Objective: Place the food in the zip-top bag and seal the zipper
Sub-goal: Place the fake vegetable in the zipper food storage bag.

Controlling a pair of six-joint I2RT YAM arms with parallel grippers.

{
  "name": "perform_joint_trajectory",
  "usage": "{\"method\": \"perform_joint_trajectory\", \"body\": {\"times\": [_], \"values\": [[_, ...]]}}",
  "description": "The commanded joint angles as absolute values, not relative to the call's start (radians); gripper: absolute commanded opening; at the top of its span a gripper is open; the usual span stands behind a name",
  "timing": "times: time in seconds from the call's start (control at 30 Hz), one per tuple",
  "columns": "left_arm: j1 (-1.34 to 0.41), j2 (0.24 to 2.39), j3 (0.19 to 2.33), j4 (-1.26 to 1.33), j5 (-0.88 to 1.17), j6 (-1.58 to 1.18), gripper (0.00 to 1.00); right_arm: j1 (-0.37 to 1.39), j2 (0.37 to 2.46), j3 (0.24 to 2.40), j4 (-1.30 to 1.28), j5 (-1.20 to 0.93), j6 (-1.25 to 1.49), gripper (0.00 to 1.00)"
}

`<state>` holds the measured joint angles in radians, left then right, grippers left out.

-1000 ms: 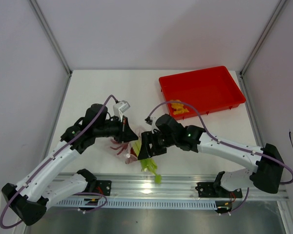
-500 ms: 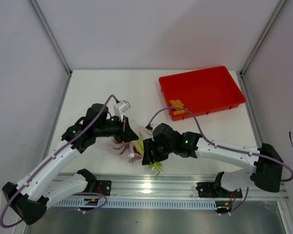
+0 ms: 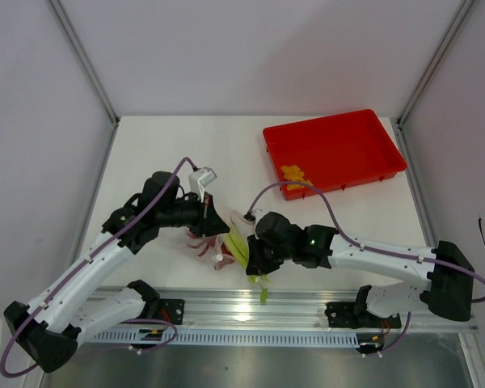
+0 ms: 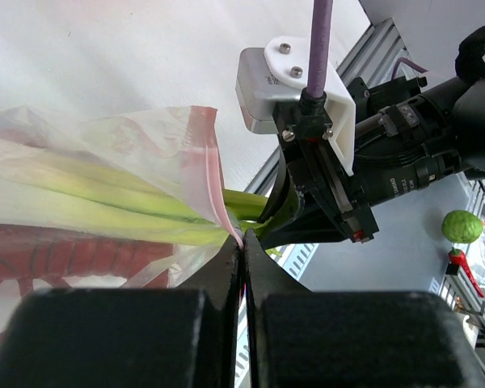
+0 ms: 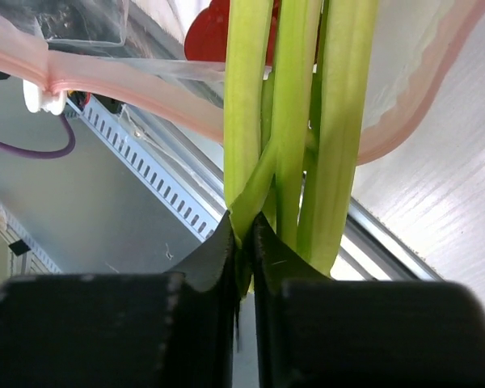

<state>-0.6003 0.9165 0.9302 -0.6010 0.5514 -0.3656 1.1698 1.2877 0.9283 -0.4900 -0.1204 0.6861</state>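
Right gripper (image 5: pixel 242 242): clamped long pale-green leafy stalk (image 5: pixel 291 121); seemed firm, light.
Left gripper (image 4: pixel 242 252): pinched limp clear plastic bag (image 4: pixel 145 145) at rim.

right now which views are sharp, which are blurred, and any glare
Top external: even light, sharp, one glare patch on the rail. Left wrist: bag crisp, near foreground dark and soft. Right wrist: stalk sharp, background blurred.

No legible text — small white print on black motor housing (image 4: pixel 400 174), left wrist view, too blurred.
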Motion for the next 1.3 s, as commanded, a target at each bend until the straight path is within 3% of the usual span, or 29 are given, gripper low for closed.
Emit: {"method": "perform_joint_trajectory", "body": {"times": [0.0,0.07,0.6,0.87,1.03,1.27], "values": [[-0.604,0.911,0.956,-0.568,0.597,-0.36,0.01,1.154,1.261,0.916,-0.428,-0.1,0.673,0.06],[-0.606,0.91,0.95,-0.566,0.61,-0.364,0.0,1.126,1.259,0.907,-0.379,-0.095,0.672,0.0],[-0.722,0.881,0.914,-0.519,0.594,-0.431,0.0,1.055,1.545,1.147,-0.114,-0.12,0.67,0.0],[-0.727,0.851,0.913,-0.545,0.54,-0.419,0.01,1.052,1.332,0.953,0.041,-0.034,0.716,0.0],[-0.727,0.873,0.925,-0.588,0.416,-0.388,0.0,1.043,1.235,0.974,-0.142,-0.13,0.72,0.0],[-0.727,0.923,0.925,-0.534,0.399,-0.385,0.01,1.006,1.201,1.094,-0.423,-0.434,0.634,0.0]]}}
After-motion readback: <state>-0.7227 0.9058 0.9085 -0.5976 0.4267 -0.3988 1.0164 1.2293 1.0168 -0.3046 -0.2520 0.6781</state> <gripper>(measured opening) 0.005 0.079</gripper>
